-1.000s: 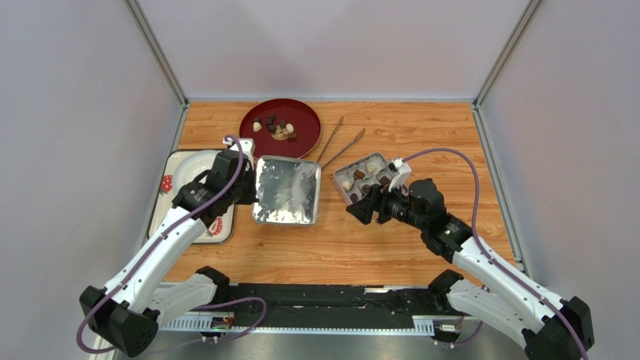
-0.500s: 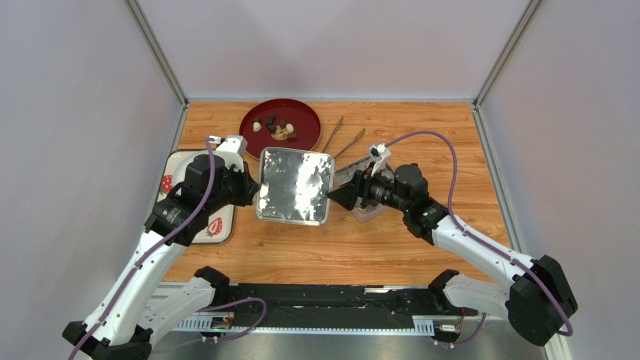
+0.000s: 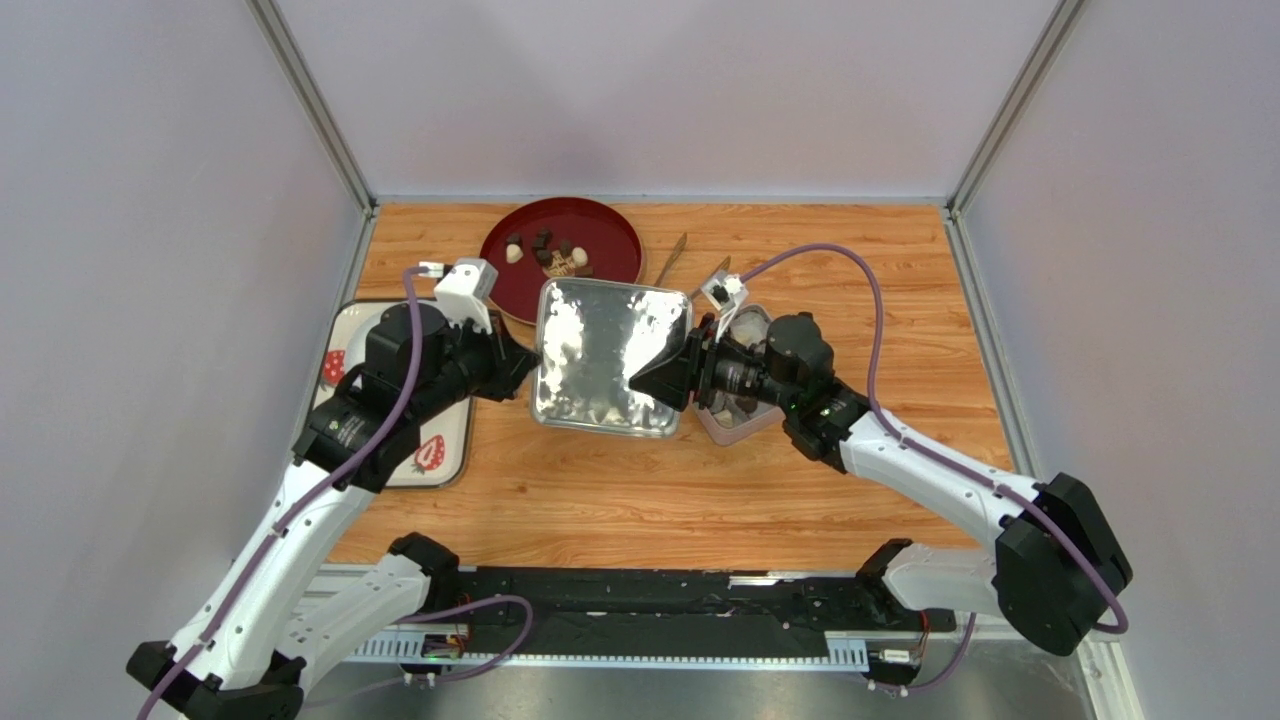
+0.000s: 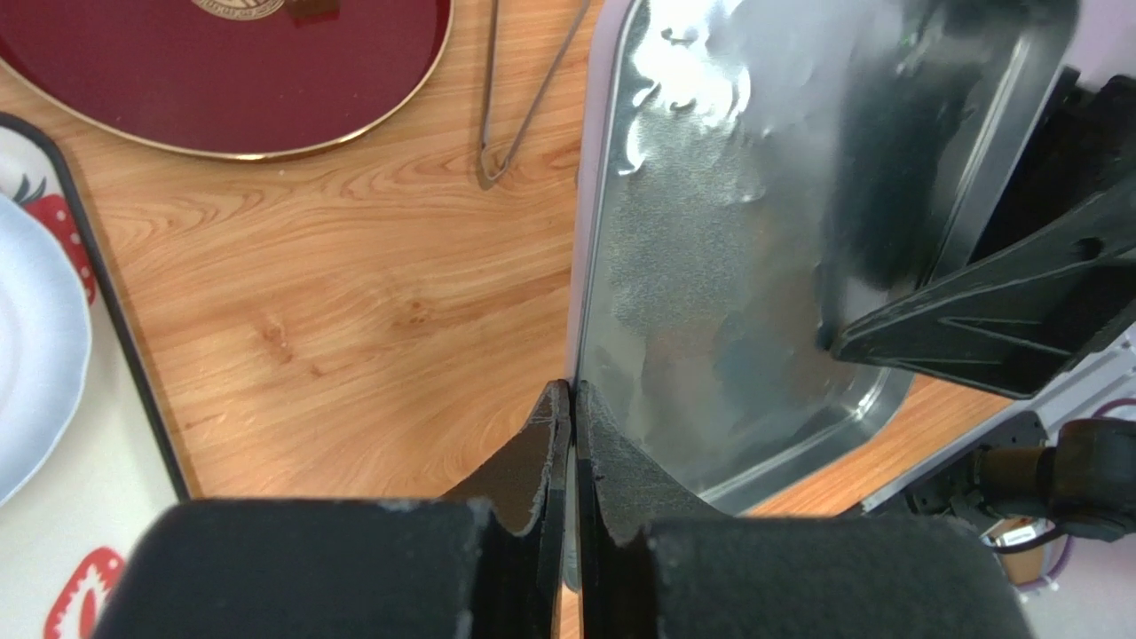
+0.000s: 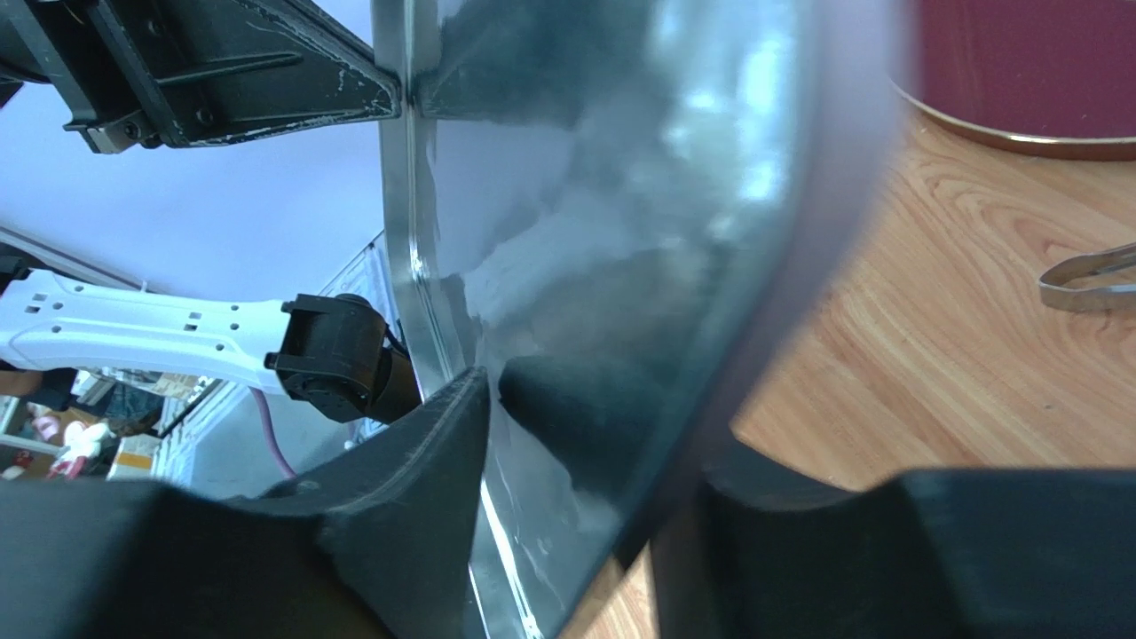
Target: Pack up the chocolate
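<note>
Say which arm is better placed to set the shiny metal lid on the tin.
Right. The small open tin lies beneath its wrist, and the right hand straddles one edge of the shiny rectangular metal lid; the left hand pinches the opposite edge.

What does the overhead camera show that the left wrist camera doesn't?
Only overhead: the left arm and right arm from base to hand, plus the shiny tin's full outline. Only the left wrist: close up, the left hand's fingers pinched shut on the tin's rim. Both: the tin, the right hand at its opposite edge, the red plate and the tongs.
</note>
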Action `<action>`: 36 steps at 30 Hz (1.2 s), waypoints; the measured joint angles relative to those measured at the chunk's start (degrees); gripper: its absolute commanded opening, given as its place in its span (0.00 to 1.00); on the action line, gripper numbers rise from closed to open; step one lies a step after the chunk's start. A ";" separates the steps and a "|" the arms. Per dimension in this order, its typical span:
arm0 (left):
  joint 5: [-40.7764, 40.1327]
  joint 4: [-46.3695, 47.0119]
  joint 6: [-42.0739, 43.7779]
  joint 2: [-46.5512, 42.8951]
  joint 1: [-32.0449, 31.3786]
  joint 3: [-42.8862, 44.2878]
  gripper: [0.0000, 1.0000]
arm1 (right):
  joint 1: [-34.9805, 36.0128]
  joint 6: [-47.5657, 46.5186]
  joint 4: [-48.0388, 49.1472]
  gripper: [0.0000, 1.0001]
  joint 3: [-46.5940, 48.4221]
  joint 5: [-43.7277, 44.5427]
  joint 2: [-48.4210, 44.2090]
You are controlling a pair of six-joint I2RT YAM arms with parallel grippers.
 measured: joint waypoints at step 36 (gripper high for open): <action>12.22 4.37 -31.39 -4.07 -0.02 1.68 0.72 | 32.63 -50.38 -22.40 0.12 6.82 68.02 -4.81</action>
